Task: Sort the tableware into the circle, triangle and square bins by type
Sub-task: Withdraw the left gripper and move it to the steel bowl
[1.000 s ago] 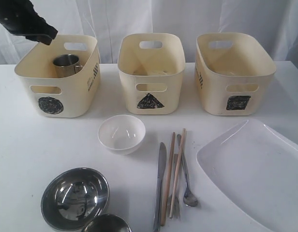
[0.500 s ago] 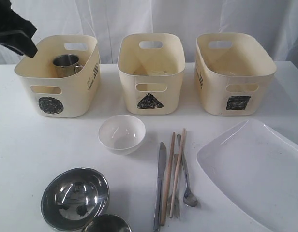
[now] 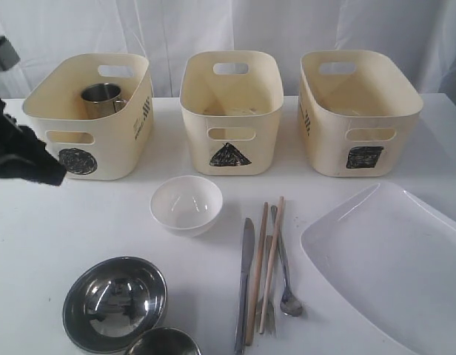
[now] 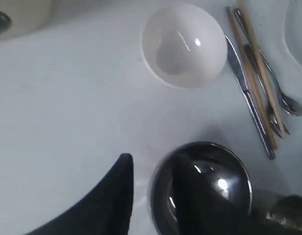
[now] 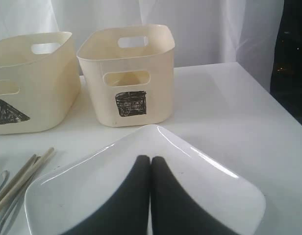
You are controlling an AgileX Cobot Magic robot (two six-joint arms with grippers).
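Three tubs line the worktop's (image 3: pixel 58 222) far edge. Only the exterior view looks into the circle tub (image 3: pixel 113 148) at the left end, where one steel mug (image 3: pixel 102 100) stands upright. The triangle tub (image 3: pixel 265 140) and square tub (image 3: pixel 328 140) follow rightward. The left hand (image 3: pixel 47 171) hangs by the left edge. Its wrist view shows its fingers (image 4: pixel 114 196) apart, released, with the steel bowl (image 4: pixel 224 181) showing past them. The right hand (image 5: pixel 150 159) appears solely in its wrist view, clenched on nothing over the white plate (image 5: pixel 214 191).

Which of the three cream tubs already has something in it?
The circle-marked tub, leftmost in the exterior view: a steel mug stands inside. Nothing shows in the triangle tub or square tub.
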